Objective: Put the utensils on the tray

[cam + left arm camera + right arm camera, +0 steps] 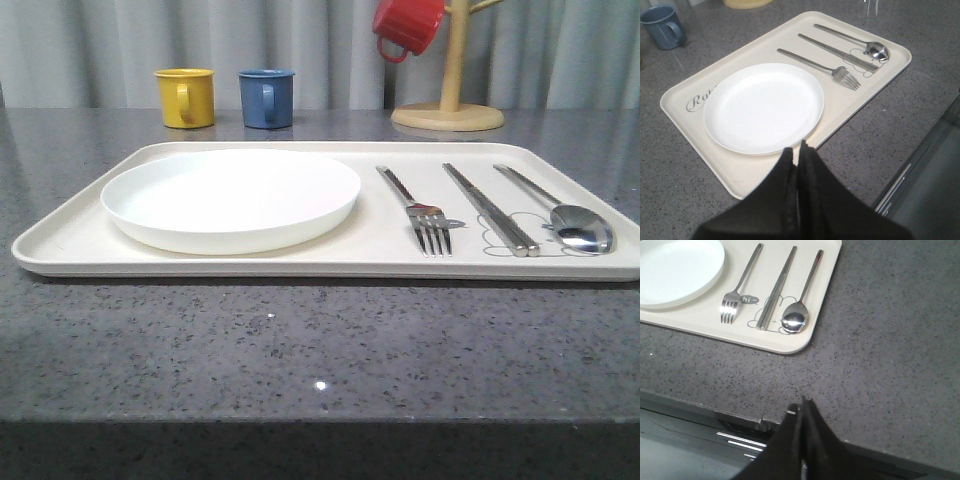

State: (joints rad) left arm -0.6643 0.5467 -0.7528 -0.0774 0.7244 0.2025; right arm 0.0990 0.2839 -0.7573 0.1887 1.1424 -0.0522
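Note:
The cream tray [80,235] lies across the grey table. On it rest the round white plate [230,195] at the left, then the fork [420,210], the chopsticks [490,208] and the spoon [560,215] side by side at the right. The left wrist view has the tray [740,175], plate [763,107], fork [815,65], chopsticks [837,51] and spoon [860,42]. My left gripper [797,149] is shut and empty, above the tray's near edge. My right gripper [801,407] is shut and empty over the table's front edge, away from the tray [785,342], fork [740,285], chopsticks [776,290] and spoon [801,305].
A yellow mug [186,97] and a blue mug [266,97] stand behind the tray. A red mug [406,25] hangs on a wooden mug tree [450,110] at the back right. Grey countertop [300,340] stretches in front of the tray.

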